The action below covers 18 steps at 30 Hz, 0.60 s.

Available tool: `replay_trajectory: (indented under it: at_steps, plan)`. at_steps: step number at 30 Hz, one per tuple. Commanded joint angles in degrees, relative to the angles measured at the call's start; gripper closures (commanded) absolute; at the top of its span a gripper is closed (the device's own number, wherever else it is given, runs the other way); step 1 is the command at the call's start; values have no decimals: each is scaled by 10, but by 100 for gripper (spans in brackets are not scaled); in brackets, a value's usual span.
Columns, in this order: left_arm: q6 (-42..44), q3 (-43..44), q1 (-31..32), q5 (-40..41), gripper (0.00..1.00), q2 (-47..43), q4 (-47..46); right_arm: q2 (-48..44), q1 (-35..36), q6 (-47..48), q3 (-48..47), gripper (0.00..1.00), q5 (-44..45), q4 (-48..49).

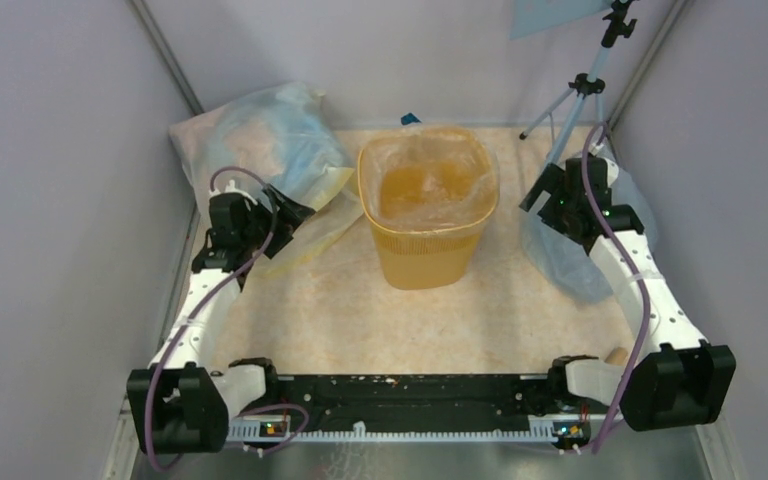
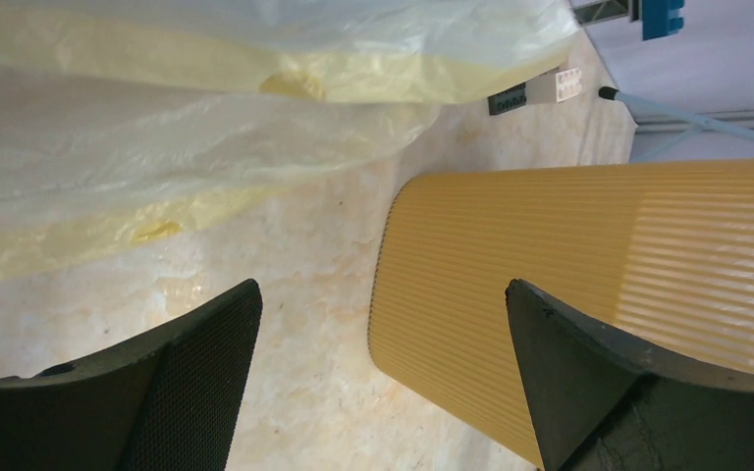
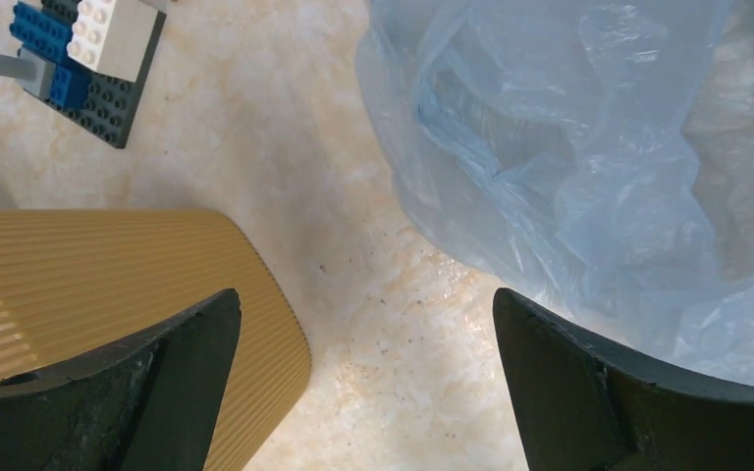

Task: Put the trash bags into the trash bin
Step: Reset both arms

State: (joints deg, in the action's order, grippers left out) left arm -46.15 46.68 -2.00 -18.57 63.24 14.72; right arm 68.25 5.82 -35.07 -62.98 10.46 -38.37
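The yellow-orange trash bin (image 1: 426, 250) stands upright at the table's middle. A thin clear trash bag (image 1: 472, 172) sits in its mouth, with the film folded over the rim. My left gripper (image 1: 290, 213) is open and empty, left of the bin. In the left wrist view my gripper (image 2: 383, 329) hovers over bare table beside the bin's ribbed wall (image 2: 599, 265). My right gripper (image 1: 538, 197) is open and empty, right of the bin. In the right wrist view it (image 3: 366, 339) hangs between the bin (image 3: 108, 285) and a bluish sack.
A big translucent sack (image 1: 260, 140) lies at the back left, seen in the left wrist view too (image 2: 206, 147). A bluish sack (image 1: 570, 255) lies right, also in the right wrist view (image 3: 569, 147). A blue-and-white block tower (image 3: 88, 59) and a tripod (image 1: 580, 90) stand behind.
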Motion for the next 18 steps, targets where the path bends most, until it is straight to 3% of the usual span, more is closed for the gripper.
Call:
replay_trajectory:
  at_steps: [1, 4, 10, 18]
  plan:
    - [-36, -51, 0, 19, 1, -45, -93, -35, -1, -16, 18, 1, -12, 94]
    - [-65, -90, 0, 36, 1, -36, -83, -22, -6, -17, 37, 1, -3, 94]
    - [-35, -100, 0, -42, 1, 7, -77, 4, -9, -17, 49, 1, -19, 62]
    - [-15, -122, 1, -23, 1, -38, -85, -37, -9, 1, 98, 1, -26, 99]
